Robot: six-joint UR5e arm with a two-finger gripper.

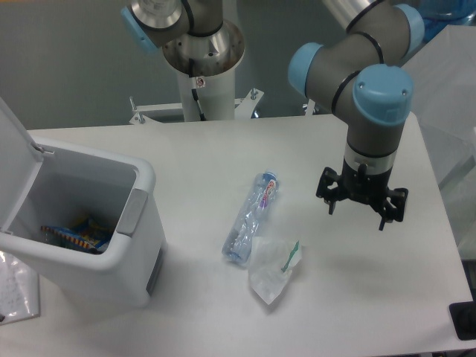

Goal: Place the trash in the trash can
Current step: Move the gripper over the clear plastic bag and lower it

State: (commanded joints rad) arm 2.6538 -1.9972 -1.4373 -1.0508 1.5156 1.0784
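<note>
Two pieces of trash lie out on the table

We see the crushed bottle (251, 217) lying flat on the white table (357, 297), to the right of the trash can (111, 245) and apart from it, its capped end pointing away from us. The crumpled wrapper (273, 266) with a green mark lies touching the bottle's near end, a little farther from the can. The can stands with its lid (16, 160) swung up, and some colourful litter (78, 234) shows inside. Our gripper (361, 212) hangs above the table well to the right of the bottle, fingers spread wide and holding nothing, pointing down. Beyond the can and bottle stands the arm's white mounting post (202, 89).
</note>
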